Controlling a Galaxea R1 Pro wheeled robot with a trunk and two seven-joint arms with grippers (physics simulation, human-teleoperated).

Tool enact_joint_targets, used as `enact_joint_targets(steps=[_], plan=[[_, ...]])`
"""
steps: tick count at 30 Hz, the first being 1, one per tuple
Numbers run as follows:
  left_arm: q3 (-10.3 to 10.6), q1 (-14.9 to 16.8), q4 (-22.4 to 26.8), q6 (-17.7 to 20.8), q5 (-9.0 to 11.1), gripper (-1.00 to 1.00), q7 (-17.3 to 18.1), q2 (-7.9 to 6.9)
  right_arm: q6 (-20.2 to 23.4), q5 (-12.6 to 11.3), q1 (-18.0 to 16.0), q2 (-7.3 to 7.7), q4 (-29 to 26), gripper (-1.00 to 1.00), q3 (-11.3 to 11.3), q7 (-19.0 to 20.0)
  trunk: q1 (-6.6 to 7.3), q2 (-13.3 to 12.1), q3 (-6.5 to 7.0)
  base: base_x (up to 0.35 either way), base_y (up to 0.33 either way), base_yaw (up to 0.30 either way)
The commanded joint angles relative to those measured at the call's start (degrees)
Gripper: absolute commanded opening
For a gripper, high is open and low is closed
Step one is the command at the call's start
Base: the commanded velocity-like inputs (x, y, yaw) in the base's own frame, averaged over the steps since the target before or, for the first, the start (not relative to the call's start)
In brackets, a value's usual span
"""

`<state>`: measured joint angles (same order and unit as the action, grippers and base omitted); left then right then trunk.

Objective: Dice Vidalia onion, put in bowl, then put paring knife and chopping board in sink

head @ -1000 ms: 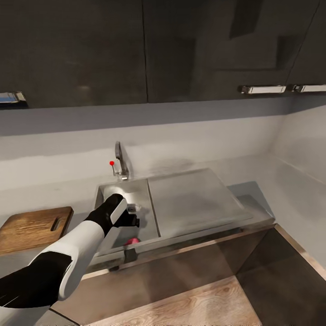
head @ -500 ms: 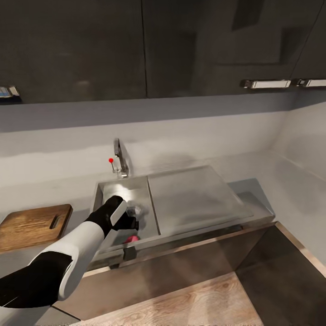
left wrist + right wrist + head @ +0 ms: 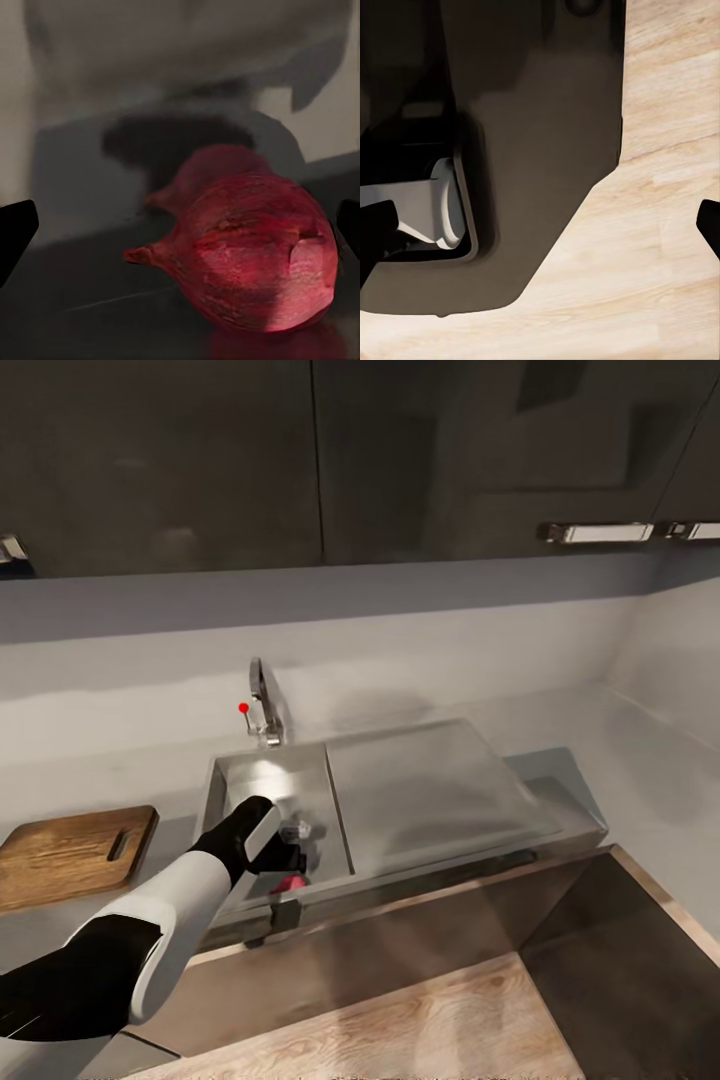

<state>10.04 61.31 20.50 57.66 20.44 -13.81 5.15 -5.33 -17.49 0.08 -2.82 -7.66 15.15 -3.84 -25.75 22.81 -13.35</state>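
Stage: early, onion retrieval.
- Vidalia onion (image 3: 251, 251): red-skinned, lying on sink (image 3: 300, 780) floor near front wall; not yet lifted.
- Left gripper (image 3: 285, 855): lowered into basin, jaws spread either side of onion, nothing pinched.
- Right gripper (image 3: 540, 217): jaws spread, empty, over wood floor (image 3: 660, 247).
- Chopping board (image 3: 70, 852): bare, on countertop (image 3: 620, 760) left of sink.
- Outstanding, as judged: dicing, bowl transfer, knife and board into sink.

Our left arm (image 3: 150, 930) wears a glossy black upper shell, then a smooth white forearm casing, narrowing to a black wrist with a white plate; our left gripper (image 3: 180, 225) and right gripper (image 3: 540, 225) have matte black fingertips
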Motion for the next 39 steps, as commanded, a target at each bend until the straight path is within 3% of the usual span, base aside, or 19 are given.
enact_joint_targets(steps=[1, 20, 29, 30, 39], plan=[[0.42, 0.04, 0.04, 0.17, 0.59, 1.0, -0.41, -0.02, -0.12, -0.53, 0.01, 0.01, -0.07, 1.0, 0.49, -0.29, -0.03, 0.11, -0.19, 0.0, 0.0, 0.0], [0.5, 0.04, -3.0, 0.08, 0.57, 1.0, -0.34, 0.15, -0.12, -0.53, 0.01, -0.08, -0.08, 1.0, 0.42, -0.24, -0.03, 0.11, -1.92, 0.0, -0.073, 0.0], [0.51, 0.04, -3.29, 0.05, 0.53, 1.0, -0.34, 0.03, -0.12, -0.53, 0.01, -0.08, -0.1, 1.0, 0.41, -0.19, -0.03, 0.11, -2.09, 0.0, -0.002, 0.0], [0.51, 0.04, -3.29, 0.03, 0.52, -1.0, -0.34, 0.02, -0.12, -0.53, 0.01, -0.06, -0.11, 1.0, 0.41, -0.17, -0.03, 0.11, -2.09, 0.0, 0.0, 0.0], [0.51, 0.01, -3.2, 0.08, 0.54, -1.0, -0.35, -0.12, -0.18, -0.54, 0.01, 0.0, -0.1, 1.0, 0.41, -0.21, -0.03, 0.11, -2.09, 0.0, 0.0, 0.0]])
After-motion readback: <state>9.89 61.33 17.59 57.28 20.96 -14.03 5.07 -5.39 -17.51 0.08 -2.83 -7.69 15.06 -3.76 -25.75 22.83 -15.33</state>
